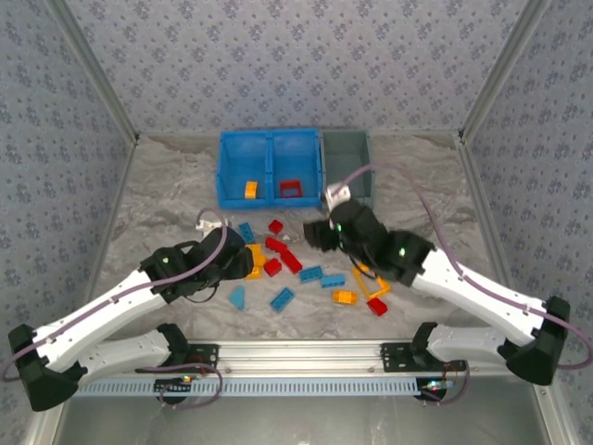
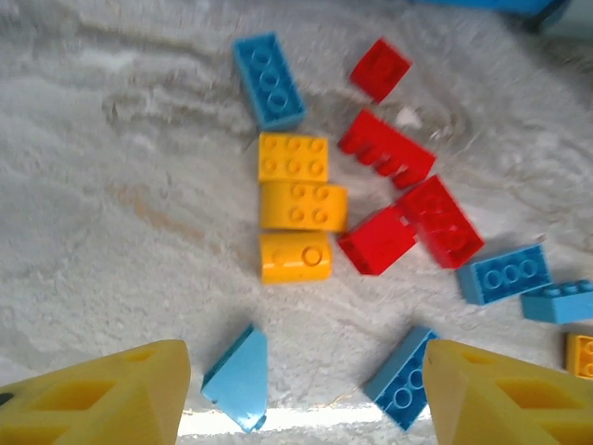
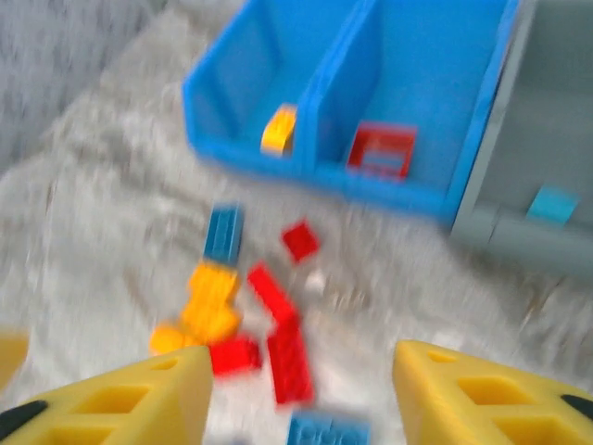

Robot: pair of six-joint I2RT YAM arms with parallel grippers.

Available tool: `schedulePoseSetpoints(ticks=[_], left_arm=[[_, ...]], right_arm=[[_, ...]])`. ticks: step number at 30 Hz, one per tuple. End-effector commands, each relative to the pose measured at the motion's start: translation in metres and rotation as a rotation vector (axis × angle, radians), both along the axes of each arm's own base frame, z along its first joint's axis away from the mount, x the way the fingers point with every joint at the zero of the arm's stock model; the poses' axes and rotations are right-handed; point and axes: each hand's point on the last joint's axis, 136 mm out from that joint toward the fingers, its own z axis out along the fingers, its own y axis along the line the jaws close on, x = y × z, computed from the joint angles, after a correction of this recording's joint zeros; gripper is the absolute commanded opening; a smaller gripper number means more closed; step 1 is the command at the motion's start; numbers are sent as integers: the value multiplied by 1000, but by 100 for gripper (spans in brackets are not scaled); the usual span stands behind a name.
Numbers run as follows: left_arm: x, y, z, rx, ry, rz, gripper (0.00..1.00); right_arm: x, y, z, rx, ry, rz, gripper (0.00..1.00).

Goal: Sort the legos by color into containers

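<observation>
Left gripper (image 2: pixel 306 375): fingers spread, nothing between them, well above the loose legos (image 2: pixel 384 148) on the table (image 1: pixel 157 195). Light blue wedge (image 2: pixel 239 375) lies on the table below, in view just inside the left finger. A blue brick (image 2: pixel 400 380) is on the table well below the right finger, not touching it. Beyond: three yellow bricks (image 2: pixel 296 206) in a column, red bricks (image 2: pixel 440 222) to their right.

Right gripper (image 3: pixel 301 389): fingers spread, empty, facing the bins. Blue bin (image 3: pixel 426 56): yellow brick (image 3: pixel 278 128) in left compartment, red frame (image 3: pixel 382 148) in right. Grey bin (image 3: pixel 556 93) against its right side, one light blue piece (image 3: pixel 552 204) inside.
</observation>
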Motion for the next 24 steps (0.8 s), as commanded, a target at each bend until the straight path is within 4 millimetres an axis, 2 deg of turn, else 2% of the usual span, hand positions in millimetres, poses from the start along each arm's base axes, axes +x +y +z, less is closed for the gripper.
schedulePoseSetpoints(ticks=[1,4,6,10,14,15,18,24], left_arm=[[-6,-9,-27,-25,125,-56,71],[-2,-15,-53,-28,209,-91,73],[2,-17,-67,-6,246,-110,75],[12,-24,-82,38,280,-153,77],[20,-22,-100,75,310,-141,77],[28,-28,-102,56,295,-145,77],[36,-30,-113,87,324,-152,76],[33,-29,-132,121,380,-145,73]], right_arm=[[-48,4,-49,2,126,115,64],[-80,-1,-82,-34,164,144,68],[-88,-3,-93,-49,178,136,68],[-86,2,-101,-75,172,122,68],[-80,18,-104,-96,176,130,68],[-80,23,-105,-100,179,139,68],[-80,32,-110,-113,195,151,68],[-81,34,-113,-99,206,144,68]])
